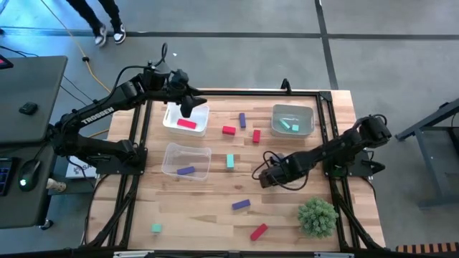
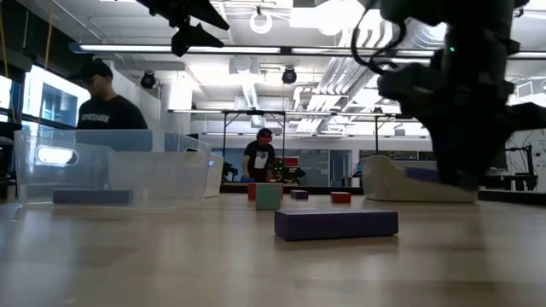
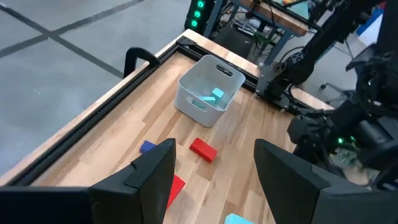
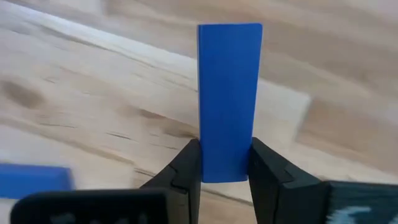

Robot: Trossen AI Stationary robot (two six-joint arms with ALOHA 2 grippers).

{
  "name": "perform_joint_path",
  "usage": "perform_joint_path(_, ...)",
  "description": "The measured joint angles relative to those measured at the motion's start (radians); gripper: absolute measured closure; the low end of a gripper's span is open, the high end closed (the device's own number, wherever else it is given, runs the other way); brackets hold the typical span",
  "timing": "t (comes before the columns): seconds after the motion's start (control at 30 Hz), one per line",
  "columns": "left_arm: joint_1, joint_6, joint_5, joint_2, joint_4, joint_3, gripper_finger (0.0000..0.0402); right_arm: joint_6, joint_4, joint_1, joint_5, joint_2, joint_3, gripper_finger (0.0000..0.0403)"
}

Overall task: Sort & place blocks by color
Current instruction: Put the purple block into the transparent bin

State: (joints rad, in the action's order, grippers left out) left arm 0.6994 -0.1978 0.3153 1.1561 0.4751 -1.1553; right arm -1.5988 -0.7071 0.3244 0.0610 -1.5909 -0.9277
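My right gripper [image 1: 263, 176] hovers low over the table's middle right, shut on a purple-blue bar [image 4: 229, 93]. In the high view the gripper hides that bar. My left gripper [image 3: 214, 186] stands open and empty above the white bin [image 1: 199, 126], which holds a red block [image 1: 186, 123]. Loose on the wood lie red blocks [image 1: 229, 130] [image 1: 258, 231], purple ones [image 1: 242, 120] [image 1: 241, 205] and teal ones [image 1: 230, 161] [image 1: 155, 228]. A purple block [image 1: 186, 170] lies in the clear bin [image 1: 172, 152]. Teal blocks [image 1: 290, 125] sit in the grey bin [image 1: 275, 115]. My right gripper pinches the bar's two long sides at its near end [image 4: 225, 163] between its two fingertips [image 4: 186, 168]. The fingers come from above, pointing steeply down, and the bar reaches out past them. Whether the bar is clear of the table, I cannot tell.
A bushy green plant ball [image 1: 317, 217] sits at the near right. Another purple block [image 4: 31, 180] lies close beside my right gripper. A black frame [image 1: 326, 129] runs round the table. People stand in the room beyond the table [image 2: 102, 102].
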Motion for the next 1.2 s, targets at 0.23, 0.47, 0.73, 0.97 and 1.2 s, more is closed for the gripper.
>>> perform_joint_path(0.23, 0.0, -0.145, 0.003, 0.0, 0.0, 0.0, 0.0193, 0.261, -0.012, -0.052, 0.101, 0.0, -0.106, 0.0329)
perform_joint_path(0.47, -0.005, -0.292, 0.006, 0.0, 0.0, 0.0, 0.0193, 0.571, -0.012, -0.133, 0.145, 0.0, -0.204, 0.0329)
perform_joint_path(0.73, -0.051, -0.433, 0.007, 0.0, 0.0, 0.0, 0.0193, 0.904, -0.014, -0.212, 0.16, 0.001, -0.3, 0.0329)
perform_joint_path(0.97, -0.113, -0.556, 0.005, 0.0, 0.0, 0.0, 0.0193, 1.172, -0.013, -0.26, 0.197, 0.001, -0.373, 0.0329)
perform_joint_path(1.2, -0.174, -0.635, -0.018, 0.0, 0.0, 0.0, 0.0193, 1.355, -0.013, -0.289, 0.227, 0.002, -0.415, 0.0329)
